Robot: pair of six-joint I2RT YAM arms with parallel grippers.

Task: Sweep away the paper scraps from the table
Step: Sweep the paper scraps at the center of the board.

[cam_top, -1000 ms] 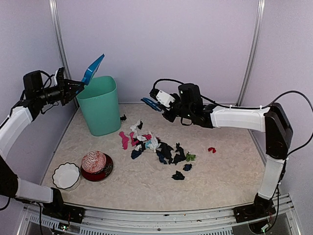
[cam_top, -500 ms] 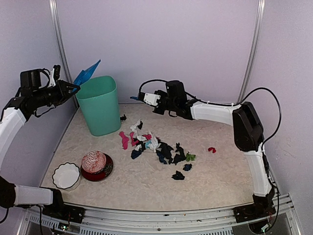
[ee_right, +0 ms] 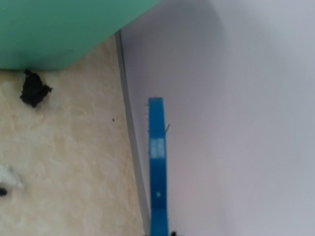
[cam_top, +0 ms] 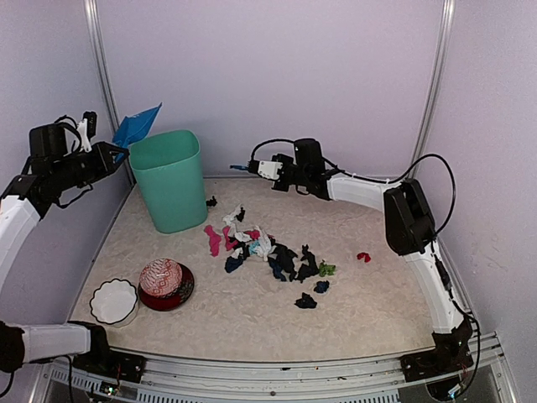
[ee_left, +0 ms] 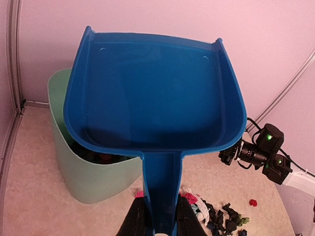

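Presently on the broad flat beige marbled table (cam_top: 377, 294):

- Paper scraps (cam_top: 285, 260): one loose heap at mid-table, mostly black with pink, white and teal bits, too tangled for an exact count. Strays: one red (cam_top: 362, 257) well apart to the right, one green at the heap's right edge, two black on its near side, and one black (ee_right: 34, 91) just beside the bin's foot. More dark and red bits lie inside the bin.
- Mint-green plastic waste bin (cam_top: 170, 180): one, upright at the far left corner.
- Bowls: two, near left and side by side. One is a white scalloped bowl (cam_top: 113, 300), the other a red patterned bowl (cam_top: 165, 281).
- Blue plastic dustpan (ee_left: 152, 98): one, raised over the bin's back-left rim with its tray tilted; no scrap shows on it.
- Small blue hand brush (ee_right: 157, 172): one, seen edge-on, held off the table by the back wall.

Left gripper (ee_left: 157, 216): its fingers (ee_left: 138, 221) are clamped on either side of the dustpan's handle. The arm is lifted high along the left wall, forearm reaching toward the bin.

Right gripper (cam_top: 256, 169): closed tight on the brush. The arm is stretched long across the table's far side, forearm near level, wrist pointing left toward the bin.
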